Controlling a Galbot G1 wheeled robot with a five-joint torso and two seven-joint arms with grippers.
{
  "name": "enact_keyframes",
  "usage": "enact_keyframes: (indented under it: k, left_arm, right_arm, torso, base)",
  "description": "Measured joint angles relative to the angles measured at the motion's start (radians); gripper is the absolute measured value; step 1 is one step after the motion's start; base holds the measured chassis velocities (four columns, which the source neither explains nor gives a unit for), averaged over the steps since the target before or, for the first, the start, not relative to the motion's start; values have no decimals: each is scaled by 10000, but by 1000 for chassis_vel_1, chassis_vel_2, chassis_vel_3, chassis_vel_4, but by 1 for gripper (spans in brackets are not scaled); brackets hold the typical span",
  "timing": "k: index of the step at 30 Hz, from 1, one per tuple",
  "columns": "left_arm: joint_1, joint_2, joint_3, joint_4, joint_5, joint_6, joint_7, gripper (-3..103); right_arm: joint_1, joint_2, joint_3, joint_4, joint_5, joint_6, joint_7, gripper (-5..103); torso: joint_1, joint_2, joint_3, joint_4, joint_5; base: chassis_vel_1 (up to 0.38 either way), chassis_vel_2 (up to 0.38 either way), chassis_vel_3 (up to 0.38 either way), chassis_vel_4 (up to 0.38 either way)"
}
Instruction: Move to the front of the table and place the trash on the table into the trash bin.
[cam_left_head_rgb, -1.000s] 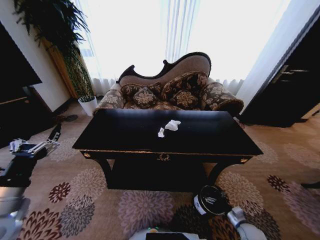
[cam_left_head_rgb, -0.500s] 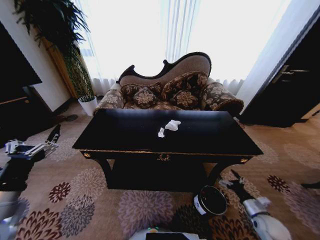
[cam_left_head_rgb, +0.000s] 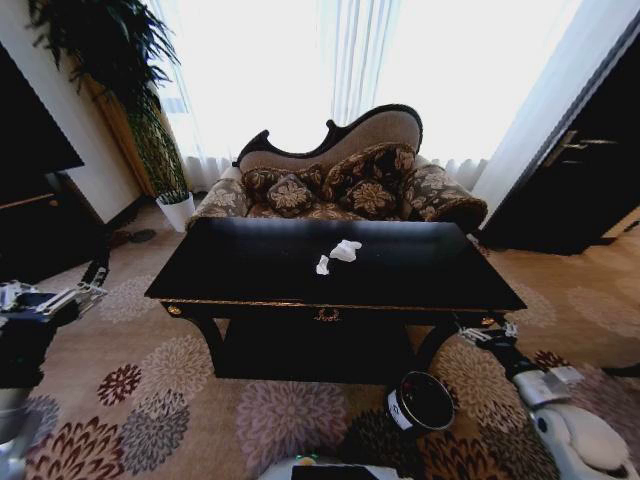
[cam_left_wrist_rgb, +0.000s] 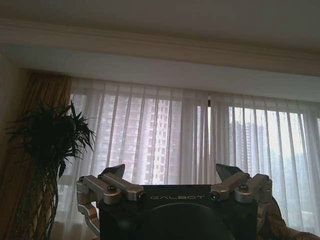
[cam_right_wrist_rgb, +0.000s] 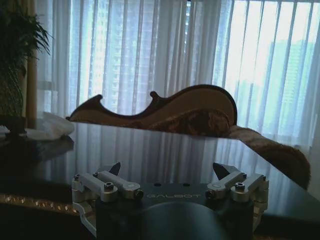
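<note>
The glossy black table (cam_left_head_rgb: 250, 285) with gold trim stands straight ahead. Two white paper wads of trash (cam_left_head_rgb: 345, 250) lie near the middle of its top; a smaller wad (cam_left_head_rgb: 322, 265) sits just left of the bigger one. The black trash bin (cam_left_head_rgb: 422, 400) stands on the carpet at the table's front right leg. My right gripper (cam_left_head_rgb: 487, 331) hovers open beside the table's front right corner, above and right of the bin. In the right wrist view that gripper (cam_right_wrist_rgb: 168, 169) looks across the tabletop toward a wad (cam_right_wrist_rgb: 50, 127). My left gripper (cam_left_head_rgb: 85, 290) is open, left of the table, and in its wrist view (cam_left_wrist_rgb: 172, 172) faces the curtains.
A patterned sofa (cam_left_head_rgb: 340, 185) stands behind the table before bright curtained windows. A tall potted plant (cam_left_head_rgb: 130, 90) and a dark cabinet (cam_left_head_rgb: 30, 200) are on the left, dark doors (cam_left_head_rgb: 590, 170) on the right. Floral carpet (cam_left_head_rgb: 180, 400) lies open in front.
My right arm has risen from the lower right, past the bin, up to the table's front right corner. The left arm has drifted outward to the left. The table, wads and bin stay put.
</note>
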Motion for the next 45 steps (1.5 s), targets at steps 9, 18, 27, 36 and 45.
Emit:
enact_keyframes:
  k: [9, 18, 27, 36, 45]
  left_arm:
    - [114, 314, -637, 250, -170, -11, -3, 100]
    - [118, 444, -706, 413, -95, -12, -4, 100]
    - [-300, 798, -406, 868, -27, -3, 5, 100]
    - [-413, 776, -18, 1055, 271, -10, 22, 100]
    - [-407, 934, -118, 1266, 319, -32, 27, 100]
  right_arm:
    - [783, -838, -858, 709, 486, -29, 763, 100]
    - [1840, -1876, -2384, 2002, 1562, -940, 2325, 100]
    - [2130, -2345, -3889, 2676, 1361, -1163, 2836, 100]
    - [3886, -3708, -6112, 2094, 1820, -1536, 3280, 100]
    - [7152, -4803, -9338, 62, 2581, -1596, 4014, 100]
  torso:
    - [0, 0, 1, 1, 0]
    - [1, -1, 2, 5, -2]
    - [0, 0, 0, 1, -4]
    - [0, 0, 1, 2, -2]
    - [1, -1, 1, 2, 1]
  base:
    - [0, 0, 0, 0]
    - [0, 0, 0, 0]
    - [0, 0, 0, 0]
    - [0, 0, 0, 0]
    - [0, 0, 0, 0]
